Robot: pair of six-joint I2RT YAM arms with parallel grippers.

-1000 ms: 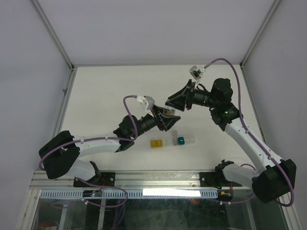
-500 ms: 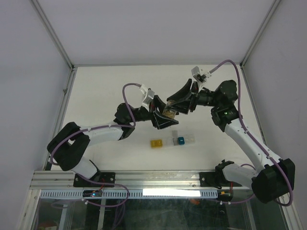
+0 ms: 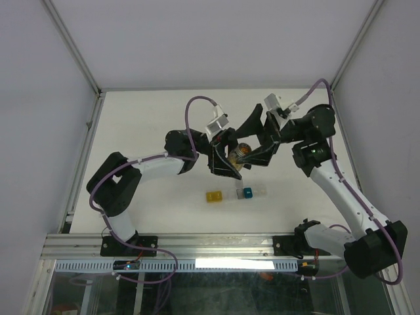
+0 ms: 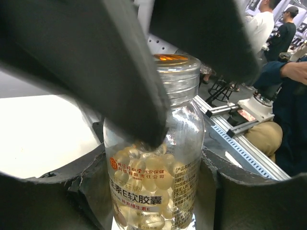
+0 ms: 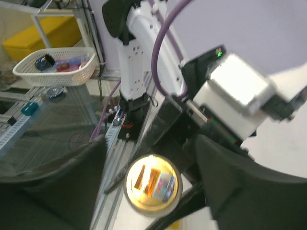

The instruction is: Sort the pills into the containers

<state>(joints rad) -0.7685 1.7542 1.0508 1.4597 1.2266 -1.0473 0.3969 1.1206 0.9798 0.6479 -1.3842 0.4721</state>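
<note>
Your left end effector (image 3: pixel 233 161) is gripping the pill bottle (image 4: pixel 153 163) while the right end effector (image 3: pixel 249 144) is hanging spread around its mouth.

White table (image 3: pixel 141 121), seen from above. Lying directly on it, toward the near edge, is one short row of pill-box cells (image 3: pixel 241 193). From left to right these are a yellow cell (image 3: pixel 213 196), grey cell (image 3: pixel 237 193), teal cell (image 3: pixel 247 192) and clear cell (image 3: pixel 260 191).
</note>
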